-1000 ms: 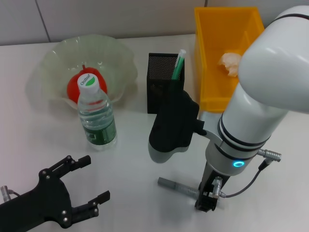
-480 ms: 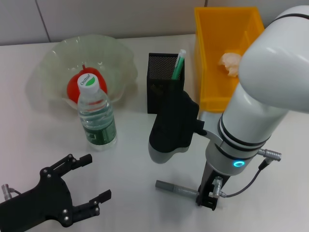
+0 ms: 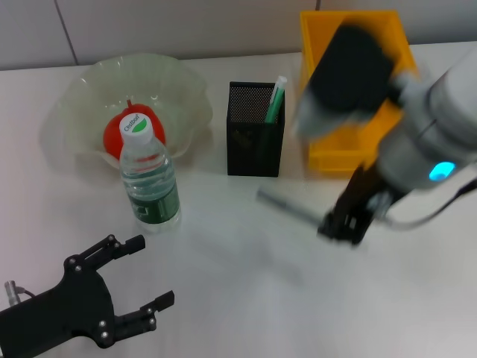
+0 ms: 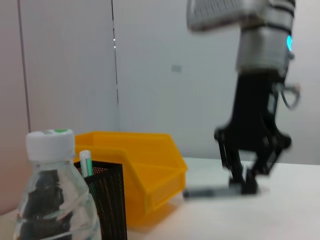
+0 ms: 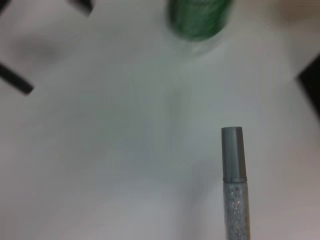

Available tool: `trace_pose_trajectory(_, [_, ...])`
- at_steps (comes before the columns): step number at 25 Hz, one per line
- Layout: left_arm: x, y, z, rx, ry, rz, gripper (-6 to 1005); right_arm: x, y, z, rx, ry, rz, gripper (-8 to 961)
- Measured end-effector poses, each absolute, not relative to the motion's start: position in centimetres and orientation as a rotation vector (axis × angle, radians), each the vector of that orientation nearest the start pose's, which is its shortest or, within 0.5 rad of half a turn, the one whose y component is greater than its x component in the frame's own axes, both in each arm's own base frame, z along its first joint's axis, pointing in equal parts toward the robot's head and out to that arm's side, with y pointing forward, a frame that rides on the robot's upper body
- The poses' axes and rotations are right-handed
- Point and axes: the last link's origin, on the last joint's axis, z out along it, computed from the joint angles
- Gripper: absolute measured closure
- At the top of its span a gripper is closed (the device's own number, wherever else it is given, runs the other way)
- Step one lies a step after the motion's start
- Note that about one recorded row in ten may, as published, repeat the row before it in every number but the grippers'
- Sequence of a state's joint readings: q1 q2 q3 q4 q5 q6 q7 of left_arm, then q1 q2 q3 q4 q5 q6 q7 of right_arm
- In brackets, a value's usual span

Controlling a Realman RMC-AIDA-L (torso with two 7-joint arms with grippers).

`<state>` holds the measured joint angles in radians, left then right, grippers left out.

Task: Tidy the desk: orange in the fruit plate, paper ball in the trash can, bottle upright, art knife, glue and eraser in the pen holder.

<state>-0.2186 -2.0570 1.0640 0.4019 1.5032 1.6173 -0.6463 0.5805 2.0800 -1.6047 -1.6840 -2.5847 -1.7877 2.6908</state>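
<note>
Right gripper [image 3: 344, 224] clamped on slim grey glitter-filled glue stick [image 3: 287, 206] at one end | light, stiff, likely slippery | left gripper [image 3: 141, 280] open, idle.

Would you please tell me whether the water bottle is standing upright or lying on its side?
Upright. The bottle stands on its base on the table with its white cap on top, just in front of the fruit plate.

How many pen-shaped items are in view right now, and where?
2. A green-and-white pen stands in the pen holder. A grey stick is held off the desk by the right end effector. Others may be hidden inside the pen holder.
</note>
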Motion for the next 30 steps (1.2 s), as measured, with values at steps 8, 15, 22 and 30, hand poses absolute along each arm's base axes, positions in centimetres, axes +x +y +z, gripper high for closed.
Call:
trace_pose_trajectory(8, [-30.5,22.4,-3.8,-2.595,-0.176,-0.906,143,11.4,33.2,6.3,-2.541,0.445,-0.644,808])
trace_pose_trajectory(15, [-30.1,22.8,-4.0,-2.591,-0.176,-0.919,143,9.8,34.5,7.4,-2.423,-0.016,-0.818,808])
trace_pose_trajectory(22, [-29.7,23.1,-4.4,-2.588,-0.191,-0.944,142,9.8,35.1,7.8,-2.398,-0.414,-0.891,808])
trace_pose_trajectory(30, [-29.1,23.6,-4.5,-2.587,-0.213,-0.975,142,10.1,36.3,8.2,-2.21,-0.881,-0.928,809])
